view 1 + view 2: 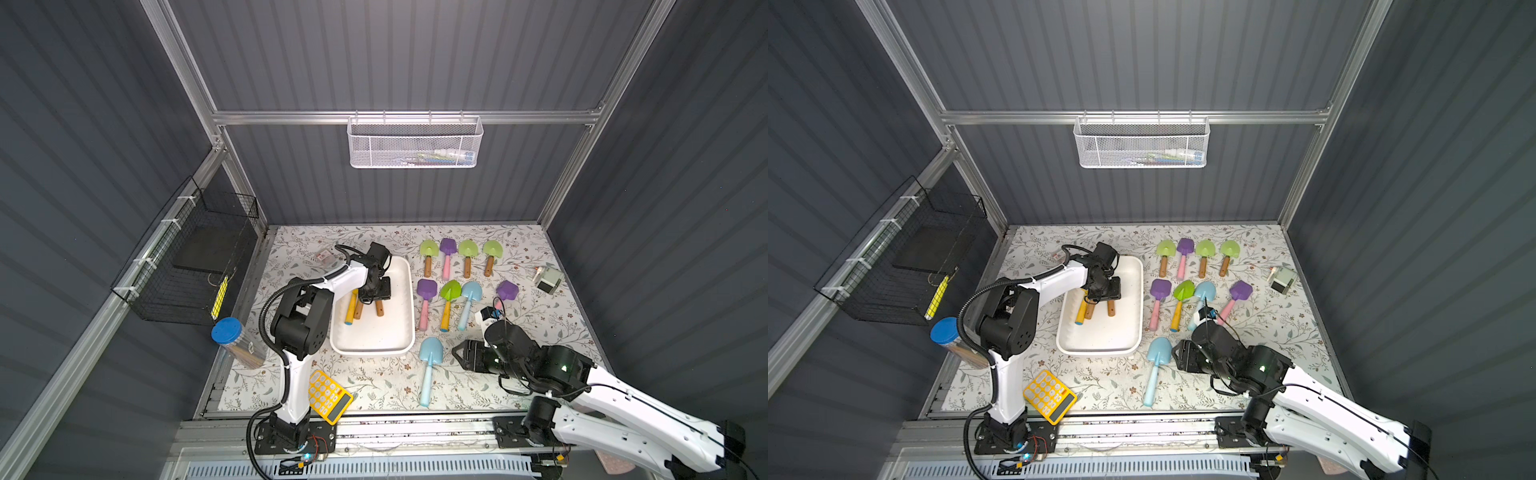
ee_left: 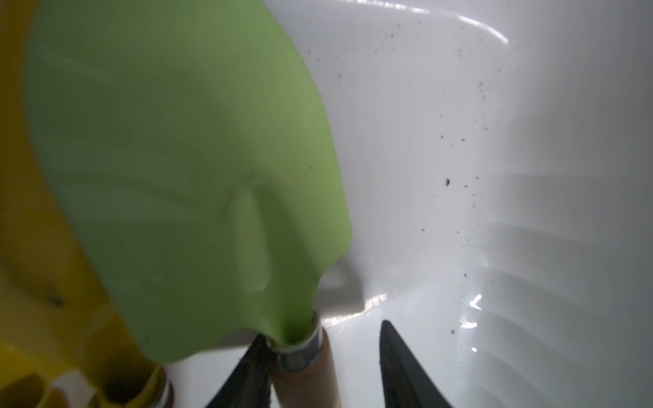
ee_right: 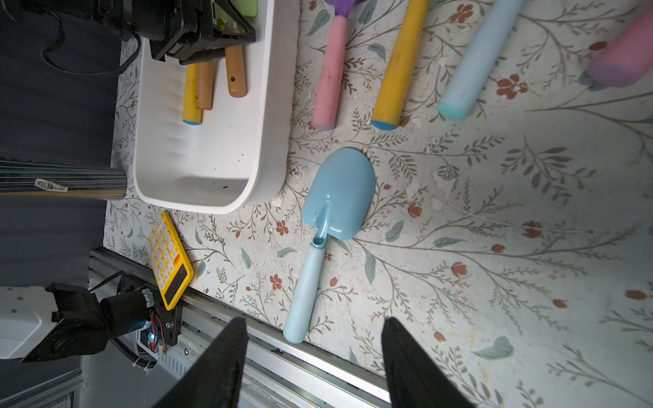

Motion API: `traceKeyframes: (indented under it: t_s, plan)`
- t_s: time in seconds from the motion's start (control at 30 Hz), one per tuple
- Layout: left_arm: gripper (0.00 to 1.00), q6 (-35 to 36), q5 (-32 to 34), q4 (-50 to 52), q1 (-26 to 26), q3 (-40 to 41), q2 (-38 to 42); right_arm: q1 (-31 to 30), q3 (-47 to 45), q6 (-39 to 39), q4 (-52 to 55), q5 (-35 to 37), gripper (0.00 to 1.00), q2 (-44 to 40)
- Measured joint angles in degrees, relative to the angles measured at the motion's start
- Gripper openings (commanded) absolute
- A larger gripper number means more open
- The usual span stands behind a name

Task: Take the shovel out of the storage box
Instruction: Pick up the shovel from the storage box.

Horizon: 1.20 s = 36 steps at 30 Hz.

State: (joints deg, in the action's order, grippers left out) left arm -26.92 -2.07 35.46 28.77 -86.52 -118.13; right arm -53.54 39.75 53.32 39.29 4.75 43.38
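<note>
The white storage box [image 1: 374, 351] [image 1: 1096, 351] lies left of the table's middle. My left gripper [image 1: 372, 296] [image 1: 1105, 293] reaches down into it over three shovels. In the left wrist view a green shovel [image 2: 176, 159] with a wooden handle [image 2: 307, 378] lies between the fingers of my left gripper [image 2: 323, 332]. One finger rests against the handle; the other stands apart from it. A yellow shovel [image 2: 21, 176] lies beside it. My right gripper [image 1: 457, 353] [image 3: 314, 321] hovers open and empty near the table's front edge, by a light blue shovel [image 1: 430, 357] [image 3: 339, 194].
Two rows of shovels [image 1: 446, 257] lie right of the box. A yellow calculator [image 1: 330, 397] sits at the front edge, a blue-lidded jar [image 1: 226, 331] at the left. A black wire basket [image 1: 187, 266] and a white mesh basket [image 1: 415, 143] hang on the walls.
</note>
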Motion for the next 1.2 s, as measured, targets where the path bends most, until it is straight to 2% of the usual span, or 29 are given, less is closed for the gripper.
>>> traceKeyframes:
  t_s: [0.1, 0.23, 0.37, 0.43, 0.7, 0.83, 0.97, 1.2]
  plan:
    - [0.34, -0.6, 0.0, -0.5, 0.0, 0.0, -0.1, 0.0, -0.2, 0.0, -0.1, 0.0, 0.62, 0.2]
    - [0.28, -0.8, 0.0, -1.0, 0.0, 0.0, -0.3, 0.1, -0.3, -0.3, -0.5, -0.1, 0.62, 0.6]
    - [0.13, -1.1, 0.1, -1.1, 0.0, 0.0, -0.3, 0.2, -0.4, -0.9, -0.9, -0.3, 0.62, 1.0]
    - [0.09, -1.2, 0.1, -1.2, 0.0, 0.0, -0.3, 0.2, -0.4, -1.1, -1.4, -0.5, 0.61, 1.0]
    - [0.07, -1.8, -0.7, -0.6, 0.0, 0.0, 0.8, 0.2, -0.4, -2.6, -5.0, -2.1, 0.63, 3.5]
    - [0.07, -2.5, -1.1, 0.4, 0.0, 0.0, 5.2, 0.2, 0.7, -4.0, -6.5, -2.4, 0.68, 7.4]
    - [0.07, -3.4, -1.8, 1.1, 0.2, -0.3, 10.8, 0.2, 4.6, -5.7, -8.7, -2.4, 0.72, 12.3]
    - [0.07, -5.2, -3.6, 2.1, 2.0, -0.7, 15.2, 0.4, 13.4, -8.2, -13.7, -0.9, 0.74, 22.8]
